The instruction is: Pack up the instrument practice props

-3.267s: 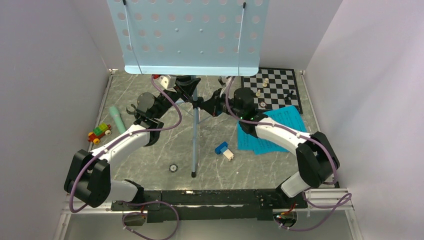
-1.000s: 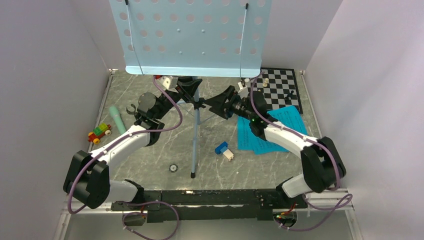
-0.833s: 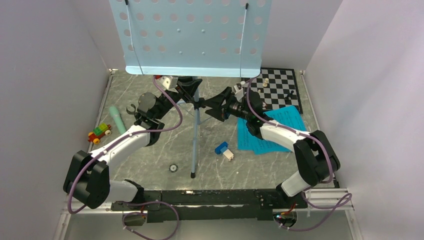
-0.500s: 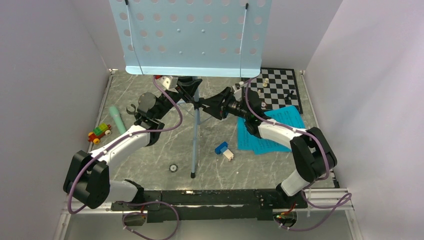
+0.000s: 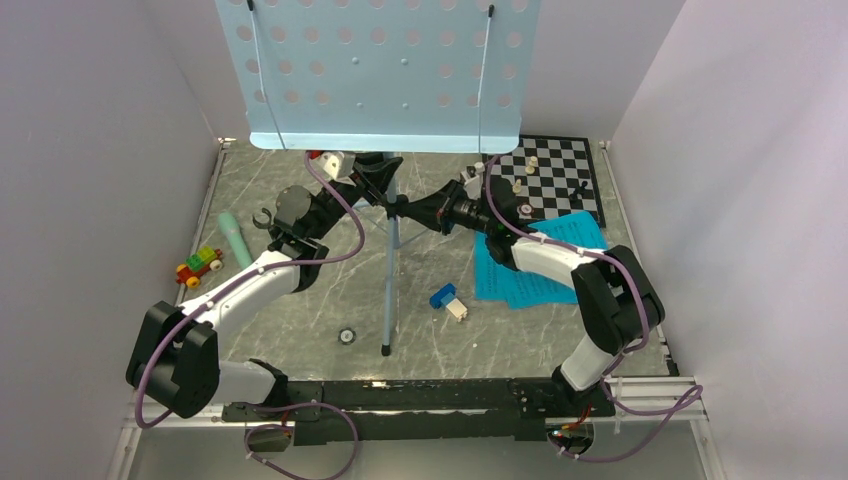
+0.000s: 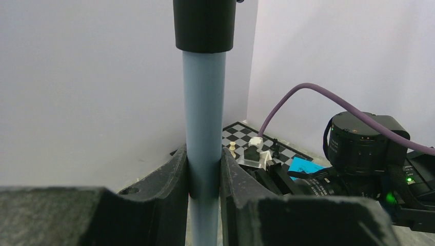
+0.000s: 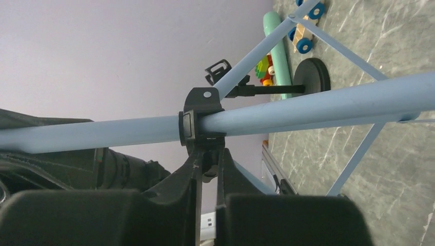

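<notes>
Stand (image 5: 380, 70) upright on table (image 5: 300, 300), at 12 o'clock of centre, held between both arms; long axis = pole (image 6: 204, 128), vertical; desk on top, perforated face tilted up and toward 6 o'clock, lip on its near edge; one leg runs out toward 6 o'clock

Left gripper (image 5: 376, 183) at 9 o'clock of pole; fingers (image 6: 174, 174) pressed on either side of the blue tube, just under a black sleeve; firm clamp by the look of it

Right gripper (image 5: 404, 207) at 3 o'clock of pole; jaws almost together, pinching the small knob (image 7: 208, 154) under the black collar (image 7: 201, 123); reads as the step of loosening the height lock

Risks, judged:
- collar released while upper tube is unsupported; desk may drop down the pole onto the arms; cause = left clamp sits on one tube only
- twisting the knob puts torque on the pole; if the left hold slips the stand could spin or lean; top-heavy with that big desk
- a lean toward 3 o'clock would bring the desk over the chessboard (image 5: 555, 180); legs could sweep the pages (image 5: 545, 262) at 4 o'clock
- knob is small; jaws could slide off it and strike the collar

Mic (image 5: 236, 240) lies at 9 o'clock, well apart; not yet packed
</notes>
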